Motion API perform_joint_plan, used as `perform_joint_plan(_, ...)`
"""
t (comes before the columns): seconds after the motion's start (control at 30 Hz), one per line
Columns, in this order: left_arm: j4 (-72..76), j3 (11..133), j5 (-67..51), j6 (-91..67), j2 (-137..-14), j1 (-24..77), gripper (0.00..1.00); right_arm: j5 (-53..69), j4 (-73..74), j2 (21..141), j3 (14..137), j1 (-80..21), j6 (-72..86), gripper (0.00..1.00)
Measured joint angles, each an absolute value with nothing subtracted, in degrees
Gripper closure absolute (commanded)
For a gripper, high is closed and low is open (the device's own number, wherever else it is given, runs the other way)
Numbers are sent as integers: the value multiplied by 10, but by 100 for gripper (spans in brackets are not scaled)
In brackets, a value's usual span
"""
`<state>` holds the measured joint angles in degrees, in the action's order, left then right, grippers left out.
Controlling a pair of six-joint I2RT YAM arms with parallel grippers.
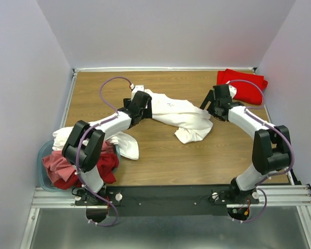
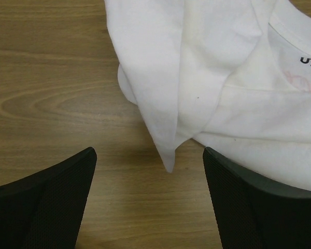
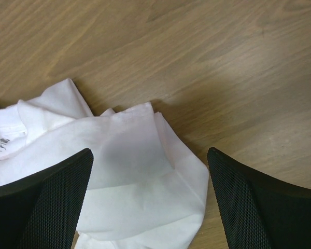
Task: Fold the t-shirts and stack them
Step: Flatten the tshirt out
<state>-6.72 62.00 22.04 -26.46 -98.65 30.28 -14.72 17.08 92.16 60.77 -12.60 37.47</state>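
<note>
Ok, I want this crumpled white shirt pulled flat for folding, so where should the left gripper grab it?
Probably the pointed flap of the white shirt: it juts from the bunched cloth onto the table, and the open left gripper straddles it. Come from the shirt's left end, staying low.

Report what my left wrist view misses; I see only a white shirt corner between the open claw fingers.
Observer: The right claw is open too, at the opposite end of the same white t-shirt.
Operator: Name any finished shirts.
Observer: One red t-shirt, apparently folded, lies at the far right corner of the table.
Operator: Tell me what's left.
Observer: A pale blue tub at the near left holds a heap of red, pink and white shirts.
</note>
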Motion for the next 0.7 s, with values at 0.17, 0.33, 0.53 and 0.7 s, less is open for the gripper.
perform_joint_plan(0.17, -61, 598, 218, -267, -994, 296, 21, -120, 163, 958, 609, -124, 374, 4)
perform_joint_plan(0.33, -52, 596, 205, -271, -1014, 296, 38, -103, 161, 988, 625, -123, 374, 7)
perform_joint_plan(0.53, -42, 596, 193, -272, -1023, 295, 71, -84, 149, 1002, 644, -121, 369, 31)
perform_joint_plan(0.7, -31, 596, 174, -274, -1023, 287, 100, -59, 146, 1005, 646, -119, 363, 78)
